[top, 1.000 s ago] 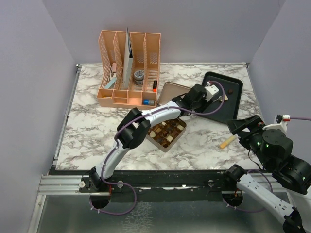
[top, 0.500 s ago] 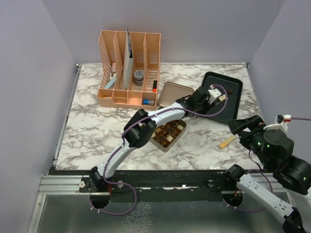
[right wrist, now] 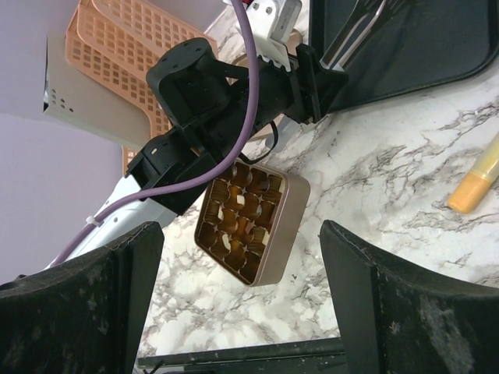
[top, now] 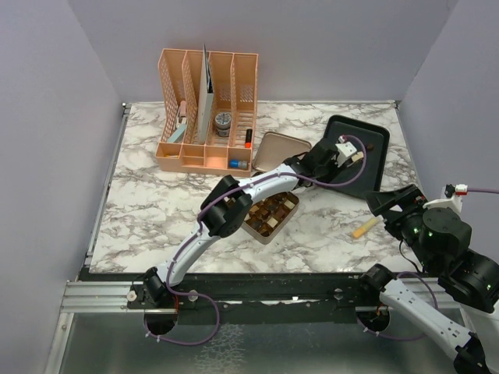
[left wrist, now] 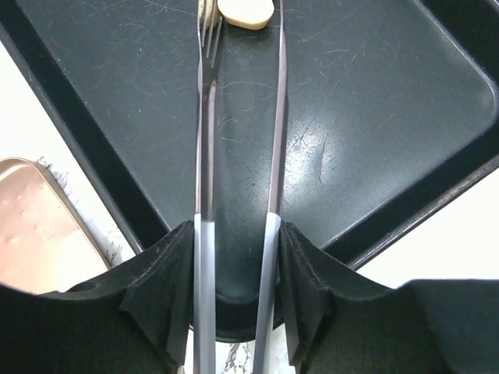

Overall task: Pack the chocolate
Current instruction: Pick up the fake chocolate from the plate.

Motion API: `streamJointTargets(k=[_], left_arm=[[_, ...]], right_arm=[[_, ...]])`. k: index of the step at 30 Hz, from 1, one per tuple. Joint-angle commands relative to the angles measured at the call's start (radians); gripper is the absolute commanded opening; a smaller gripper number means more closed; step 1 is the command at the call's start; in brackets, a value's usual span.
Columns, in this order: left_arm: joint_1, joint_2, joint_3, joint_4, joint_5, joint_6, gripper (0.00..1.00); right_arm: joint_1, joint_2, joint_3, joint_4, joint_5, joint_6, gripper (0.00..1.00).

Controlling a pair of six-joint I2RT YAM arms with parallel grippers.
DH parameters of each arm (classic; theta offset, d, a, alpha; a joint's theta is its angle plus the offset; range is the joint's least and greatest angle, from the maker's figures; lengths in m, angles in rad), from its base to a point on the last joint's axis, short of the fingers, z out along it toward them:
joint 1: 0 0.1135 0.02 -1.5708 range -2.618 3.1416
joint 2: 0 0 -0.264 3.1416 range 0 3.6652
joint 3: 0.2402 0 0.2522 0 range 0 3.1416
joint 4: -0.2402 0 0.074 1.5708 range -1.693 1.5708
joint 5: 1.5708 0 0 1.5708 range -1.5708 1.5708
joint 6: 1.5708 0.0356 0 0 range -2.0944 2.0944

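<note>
The square gold tin [top: 269,212] sits mid-table, its paper cups holding several dark, light brown and cream chocolate pieces [right wrist: 234,226]. My left gripper [top: 327,156] reaches over the black tray [top: 366,152] and is shut on metal tongs [left wrist: 204,117]. The tong arms stand slightly apart, their tips beside a cream-white chocolate piece [left wrist: 245,12] on the tray [left wrist: 374,101]. A dark piece [top: 370,146] lies farther along the tray. My right gripper [top: 390,204] hangs open and empty above the table's right side, and in its wrist view the tin [right wrist: 248,222] lies between its fingers [right wrist: 245,288].
The tin's gold lid [top: 278,148] lies left of the tray, also visible in the left wrist view [left wrist: 39,226]. A peach desk organizer [top: 207,109] stands at the back left. A yellow-orange stick [top: 364,227] lies on the marble near my right gripper.
My left arm has lowered the tongs a little over the black tray. The right arm has not moved.
</note>
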Motion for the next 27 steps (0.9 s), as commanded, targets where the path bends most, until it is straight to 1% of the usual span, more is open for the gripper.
streamJointTargets(k=[1,4,9,14,15,19,27], left_arm=[[-0.007,0.012,0.048,0.010,0.005,0.017,0.45],[-0.007,0.008,0.049,0.008,0.005,0.017,0.42],[-0.007,-0.022,0.024,0.006,0.005,0.010,0.39],[-0.006,-0.071,-0.043,0.037,0.005,0.001,0.38],[-0.006,-0.075,-0.049,0.038,-0.018,-0.001,0.38],[-0.001,-0.087,-0.054,0.027,-0.024,-0.018,0.36],[0.026,-0.183,-0.146,0.066,-0.004,-0.093,0.36]], right_arm=[[-0.003,0.005,0.014,-0.005,0.031,-0.001,0.87],[-0.003,0.006,0.011,-0.006,0.030,0.001,0.87],[-0.003,0.006,0.007,-0.004,0.030,0.005,0.87],[-0.003,0.005,-0.008,0.010,0.021,0.007,0.87],[-0.003,0.005,-0.014,0.013,0.018,0.008,0.87],[-0.003,-0.005,-0.036,0.017,0.010,0.020,0.87],[-0.003,-0.022,-0.061,0.013,-0.003,0.029,0.87]])
